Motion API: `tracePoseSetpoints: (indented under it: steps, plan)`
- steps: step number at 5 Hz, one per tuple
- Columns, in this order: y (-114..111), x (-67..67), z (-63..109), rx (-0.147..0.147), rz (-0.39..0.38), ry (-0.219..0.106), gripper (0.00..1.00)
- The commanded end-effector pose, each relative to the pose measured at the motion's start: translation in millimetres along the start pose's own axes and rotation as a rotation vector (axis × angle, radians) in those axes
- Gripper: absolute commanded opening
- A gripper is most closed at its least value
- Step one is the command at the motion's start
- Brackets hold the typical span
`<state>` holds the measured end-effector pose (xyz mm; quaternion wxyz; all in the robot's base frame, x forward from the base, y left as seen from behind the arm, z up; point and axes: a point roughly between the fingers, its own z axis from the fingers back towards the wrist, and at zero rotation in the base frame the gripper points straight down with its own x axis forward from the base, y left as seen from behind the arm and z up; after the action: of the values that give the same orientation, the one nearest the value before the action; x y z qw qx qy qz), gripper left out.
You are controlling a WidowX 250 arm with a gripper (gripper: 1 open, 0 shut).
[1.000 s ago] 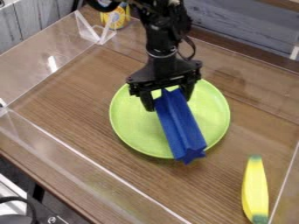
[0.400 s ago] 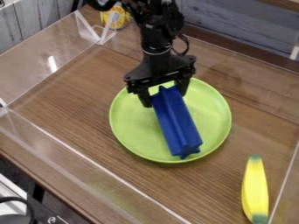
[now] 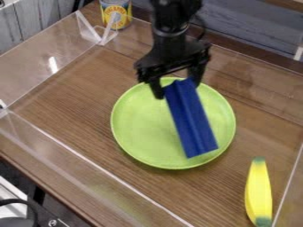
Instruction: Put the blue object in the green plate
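The blue object (image 3: 192,120) is a long royal-blue block lying lengthwise over the right half of the green plate (image 3: 140,126). Its near end sits just inside the plate's front-right rim. Its far end is between the fingers of my gripper (image 3: 174,82), which points almost straight down from above the plate's far edge. The fingers (image 3: 155,90) stand wide apart and clasp the block's sides, so the block is held by its far end. Whether its near end touches the plate I cannot tell.
A yellow banana (image 3: 258,191) lies on the wooden table at the front right. Clear plastic walls (image 3: 48,62) ring the work area. A yellow-and-white container (image 3: 113,14) stands at the back beyond the wall.
The gripper rose and shifted to the upper right, and the blue block came with it. Its near end, which overhung the plate's front rim, now sits inside the rim.
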<state>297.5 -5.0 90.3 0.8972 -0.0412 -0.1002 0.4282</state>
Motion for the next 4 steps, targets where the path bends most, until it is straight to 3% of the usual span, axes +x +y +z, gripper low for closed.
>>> tracePoseSetpoints:
  steps: [1,2,4]
  plan:
    - [-24.2,-2.3,28.4,-0.07,-0.077,-0.027,1.0]
    - [-30.7,-11.8,30.0,-0.081,-0.112,-0.02,1.0]
    - [-16.7,-10.2,23.5,-0.074,-0.027,-0.037,1.0]
